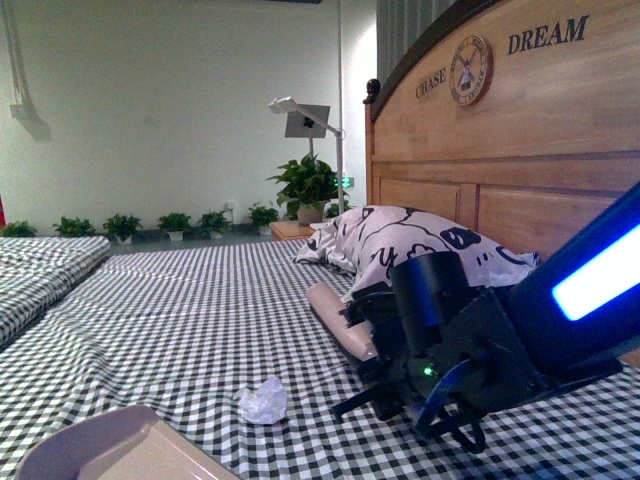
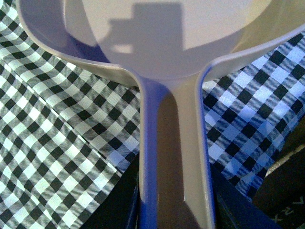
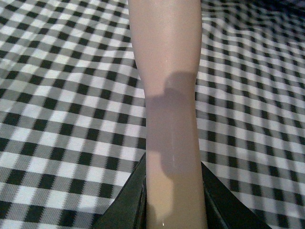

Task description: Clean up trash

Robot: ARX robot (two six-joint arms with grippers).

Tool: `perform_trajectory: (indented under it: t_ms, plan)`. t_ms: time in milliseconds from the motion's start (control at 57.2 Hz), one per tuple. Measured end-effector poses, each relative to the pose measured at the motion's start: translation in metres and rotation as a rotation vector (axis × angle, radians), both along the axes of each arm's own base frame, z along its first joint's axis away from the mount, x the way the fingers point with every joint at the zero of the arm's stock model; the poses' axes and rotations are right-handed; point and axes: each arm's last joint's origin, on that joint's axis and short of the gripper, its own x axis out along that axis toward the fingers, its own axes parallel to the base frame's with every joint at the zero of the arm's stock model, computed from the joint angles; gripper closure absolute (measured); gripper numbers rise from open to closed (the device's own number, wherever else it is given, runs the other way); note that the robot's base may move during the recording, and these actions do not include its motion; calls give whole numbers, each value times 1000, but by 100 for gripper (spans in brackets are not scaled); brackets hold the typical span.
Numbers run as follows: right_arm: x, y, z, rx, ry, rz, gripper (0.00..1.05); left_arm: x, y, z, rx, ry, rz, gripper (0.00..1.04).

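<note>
Right pincer, low at the right of the front view, is closed on a beige tapered handle; the right wrist view shows its dark jaws flanking that handle on both sides. We judge the handle to belong to a brush or sweeper, though its working end is hidden. Its long axis runs from the pincer toward roughly 11 o'clock in the front view.

Left pincer: the left wrist view shows a dark jaw on each side of the stem of the beige dustpan, so we read it as gripping the dustpan. In the front view only the pan's rim shows, at the lower left corner.

The trash, a small crumpled white wad, lies on the bed at about 9 o'clock from the right pincer, near it but apart, and between it and the dustpan rim. We judge the coming move to be a leftward sweep.

The surface is a black-and-white gingham bedsheet, softly creased. A printed white pillow rests against the wooden headboard at 12 o'clock. Beyond stand a floor lamp and potted plants along a pale wall.
</note>
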Motion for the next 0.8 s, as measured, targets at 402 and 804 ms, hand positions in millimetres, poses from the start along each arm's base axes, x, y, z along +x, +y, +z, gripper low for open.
perform_trajectory:
  t_ms: [402, 804]
  plan:
    - [10, 44, -21, -112, 81, 46, 84, 0, 0, 0, -1, 0, 0, 78]
    - [-20, -2, 19, 60, 451, 458, 85, 0, 0, 0, 0, 0, -1, 78]
